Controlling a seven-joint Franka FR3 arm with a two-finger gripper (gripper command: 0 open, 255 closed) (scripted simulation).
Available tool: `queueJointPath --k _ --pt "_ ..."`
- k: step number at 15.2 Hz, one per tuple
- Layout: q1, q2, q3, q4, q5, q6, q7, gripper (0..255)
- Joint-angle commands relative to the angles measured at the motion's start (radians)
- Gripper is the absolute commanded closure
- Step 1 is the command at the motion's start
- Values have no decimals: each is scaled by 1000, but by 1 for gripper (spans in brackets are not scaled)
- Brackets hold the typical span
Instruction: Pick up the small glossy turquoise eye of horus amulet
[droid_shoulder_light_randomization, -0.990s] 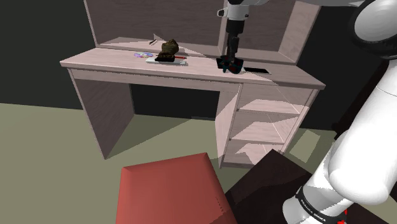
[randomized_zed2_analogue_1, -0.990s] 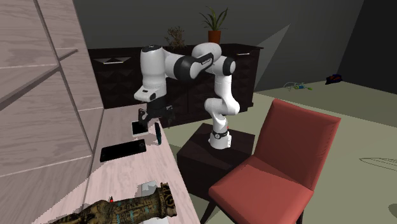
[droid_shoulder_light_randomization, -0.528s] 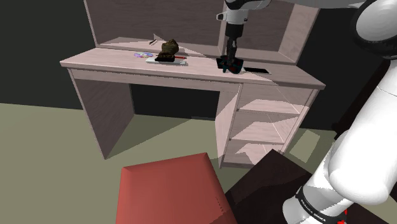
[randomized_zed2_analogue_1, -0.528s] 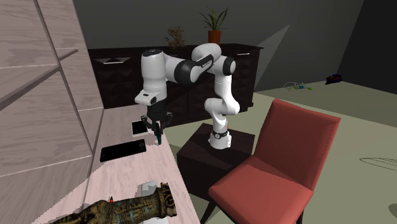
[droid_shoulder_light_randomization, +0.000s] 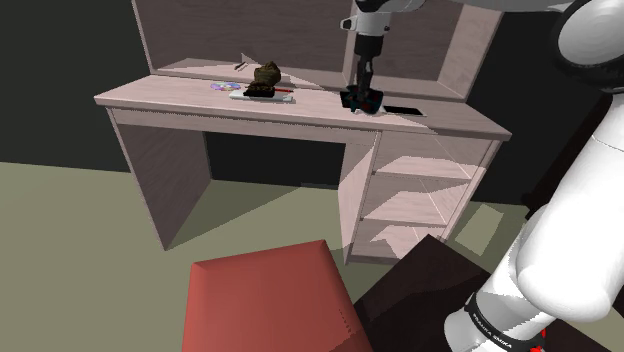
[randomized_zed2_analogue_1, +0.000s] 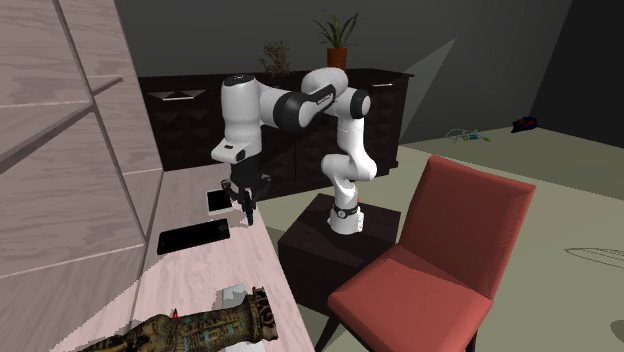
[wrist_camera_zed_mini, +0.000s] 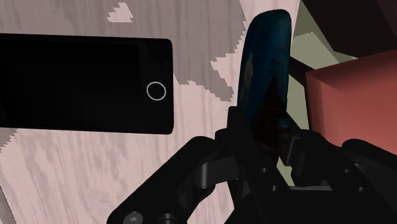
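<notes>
Though its things are small at that range, the surface (droid_shoulder_light_randomization: 160, 100) at the shoulder view's left carries a dark brown figure (droid_shoulder_light_randomization: 266, 78) on a flat white thing (droid_shoulder_light_randomization: 245, 96), with a red stick (droid_shoulder_light_randomization: 283, 97) beside it — what the figure is I cannot make out. Further toward that view's right my claw (droid_shoulder_light_randomization: 362, 100) hangs low over the surface near its front edge, and just beyond it lies a black phone (droid_shoulder_light_randomization: 402, 108).

From the wrist, the phone is cut off at one end, its ring button toward my claw. My fingers (wrist_camera_zed_mini: 232, 137) are clamped on the amulet (wrist_camera_zed_mini: 267, 63), a dark glossy blue-green piece standing on edge between them — its lower end is hidden behind them, and whether it rests on the surface or hangs clear I cannot tell. Past it shows a corner of the red chair (wrist_camera_zed_mini: 350, 95).
</notes>
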Motion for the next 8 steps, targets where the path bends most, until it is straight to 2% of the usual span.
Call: queueJointPath --k 1,8 --pt "0 5 0 31 1 -26 -1 255" --pt "-4 34 -3 163 10 -130 -10 255"
